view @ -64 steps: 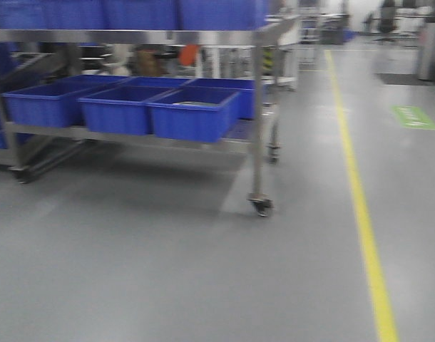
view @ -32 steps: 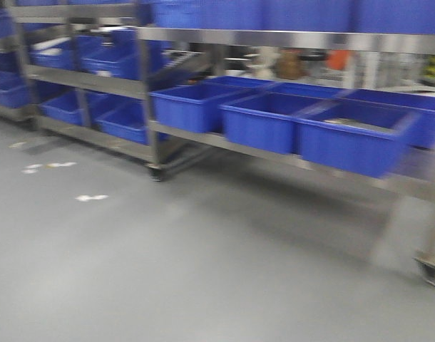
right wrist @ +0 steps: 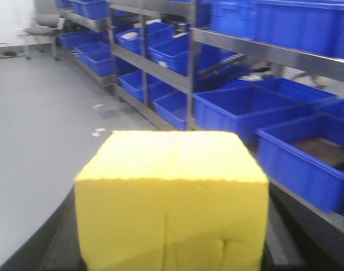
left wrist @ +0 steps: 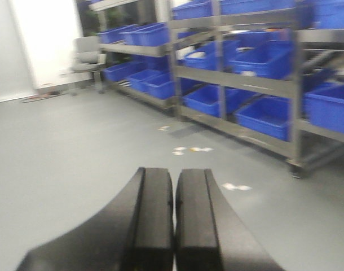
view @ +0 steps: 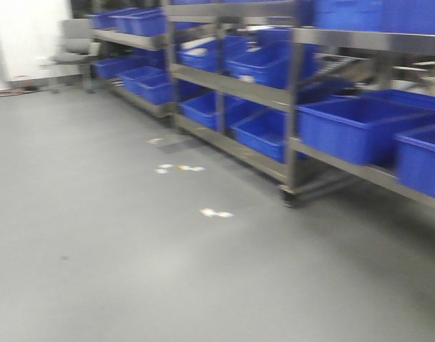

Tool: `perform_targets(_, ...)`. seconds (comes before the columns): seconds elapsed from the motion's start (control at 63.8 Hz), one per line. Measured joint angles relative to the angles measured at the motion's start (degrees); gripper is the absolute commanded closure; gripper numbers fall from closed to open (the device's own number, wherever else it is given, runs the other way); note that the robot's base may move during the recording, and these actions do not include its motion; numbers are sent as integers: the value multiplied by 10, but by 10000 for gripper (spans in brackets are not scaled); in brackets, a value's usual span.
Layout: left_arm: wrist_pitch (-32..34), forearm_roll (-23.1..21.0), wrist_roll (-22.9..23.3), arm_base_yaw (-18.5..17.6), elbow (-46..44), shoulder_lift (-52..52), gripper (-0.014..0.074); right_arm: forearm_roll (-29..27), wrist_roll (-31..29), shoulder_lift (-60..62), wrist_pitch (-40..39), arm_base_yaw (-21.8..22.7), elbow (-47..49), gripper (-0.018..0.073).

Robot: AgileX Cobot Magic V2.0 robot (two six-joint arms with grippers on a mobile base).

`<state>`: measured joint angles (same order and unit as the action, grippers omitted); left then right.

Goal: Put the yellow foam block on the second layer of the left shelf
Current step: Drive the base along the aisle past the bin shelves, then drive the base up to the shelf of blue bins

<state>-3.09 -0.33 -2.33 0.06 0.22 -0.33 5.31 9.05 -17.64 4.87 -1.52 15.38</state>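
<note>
Item: yellow foam block (right wrist: 172, 197), bright yellow, roughly cube-shaped, grainy surface, with one vertical crease and a small dent low on the face toward the camera. Location: in the right gripper (right wrist: 172, 248), filling the space between its dark fingers (right wrist: 62, 243), which show only as blurred edges at the block's lower left and lower right. The block sits upright with its top face level, and it is not on any shelf. Right gripper: closed onto the block, holding it. Left gripper (left wrist: 173, 183): both black fingers (left wrist: 152, 214) pressed together along a thin seam, nothing between them. Surroundings: steel shelving racks (view: 296, 107), a wheel (view: 290, 199) showing at one foot, standing ahead of and to the right of both grippers in a row that runs away toward the far left, well apart from the block. Blue plastic bins (view: 353, 128) sit side by side on every visible level of the racks. In the right wrist view the nearest ones lie just right of the held block, and one of them holds a dark flat thing (right wrist: 324, 149), too blurred to name. Grey floor (view: 96, 249) lies under and left of both grippers. Several small white scraps (view: 216, 213) lie on the floor ahead of the left gripper, near the foot of the racks. A grey chair (view: 75, 46) stands at the far end of the row, ahead and left of the grippers, before a pale wall (view: 28, 35). All views are blurred.
</note>
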Motion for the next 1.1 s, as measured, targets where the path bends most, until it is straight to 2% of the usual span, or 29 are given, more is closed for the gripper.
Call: perform_targets(1.097, 0, 0, 0, 0, 0, 0, 472, 0, 0, 0, 0, 0, 0, 96)
